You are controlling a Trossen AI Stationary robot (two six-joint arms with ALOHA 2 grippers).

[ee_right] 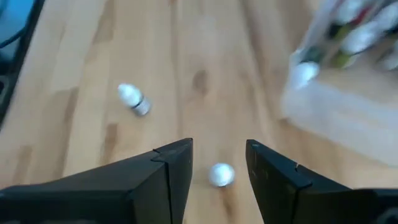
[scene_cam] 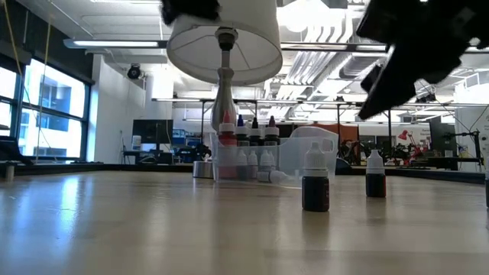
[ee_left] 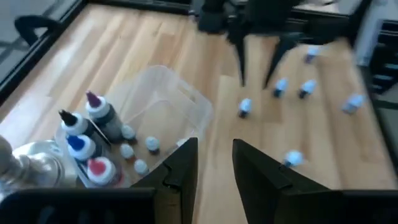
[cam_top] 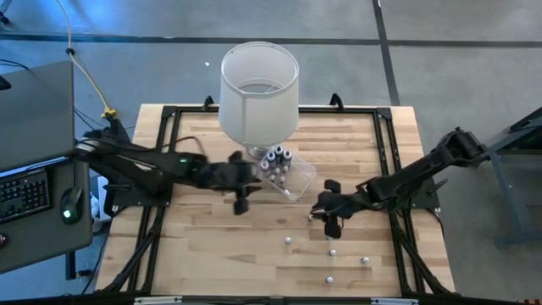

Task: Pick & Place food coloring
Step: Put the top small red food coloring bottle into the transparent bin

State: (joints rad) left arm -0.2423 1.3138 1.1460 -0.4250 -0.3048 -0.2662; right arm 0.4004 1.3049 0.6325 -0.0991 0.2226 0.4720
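Note:
Several tiny white-capped food coloring bottles stand scattered on the near right part of the table, and two show close in the low view. More small bottles and a few taller ones sit in the clear plastic tub. My right gripper is open and raised above the table. One standing bottle shows below the gap between its fingers, untouched. My left gripper is open and empty, hovering beside the tub on its near side.
A big white lampshade on a metal lamp foot stands just behind the tub. A black frame runs along the table's edges. A laptop and keyboard sit off the left side. Bare wood lies near the left front.

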